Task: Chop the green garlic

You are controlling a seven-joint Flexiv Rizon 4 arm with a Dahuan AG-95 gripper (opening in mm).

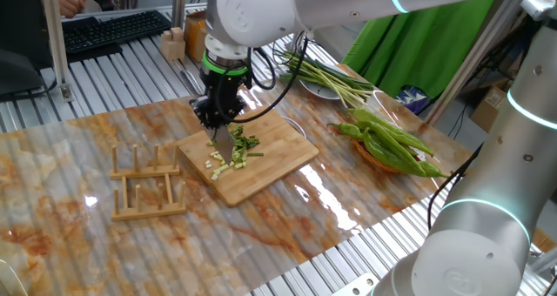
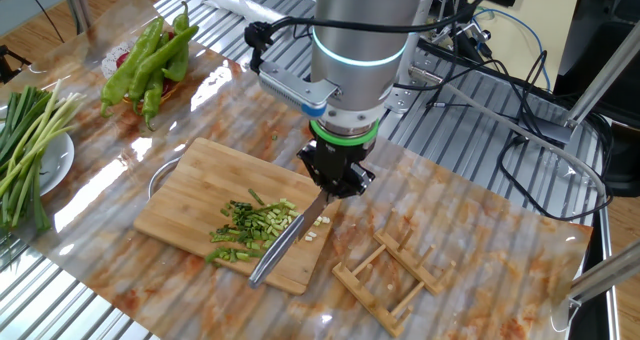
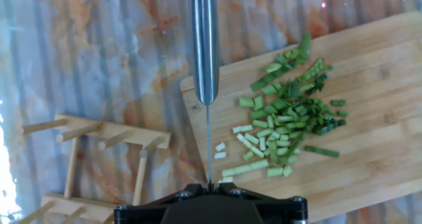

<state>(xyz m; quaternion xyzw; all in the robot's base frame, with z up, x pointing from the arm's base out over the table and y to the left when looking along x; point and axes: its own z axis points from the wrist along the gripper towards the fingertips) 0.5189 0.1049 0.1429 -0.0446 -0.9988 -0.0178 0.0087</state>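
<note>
Pincer (image 2: 337, 183) grips knife (image 2: 287, 242) blade-down beside green garlic (image 2: 250, 229)

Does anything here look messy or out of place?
Nothing much. The green garlic lies in cut bits on the cutting board, with a few pale bits strayed toward the board's edge beside the knife. Nothing has spilled onto the table.

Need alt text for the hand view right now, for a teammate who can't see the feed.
A knife held in the gripper runs up the middle of the frame, edge down, beside the chopped green garlic scattered on a bamboo cutting board. A few longer pieces remain among the short bits. A wooden rack lies to the left on the marbled table.
</note>
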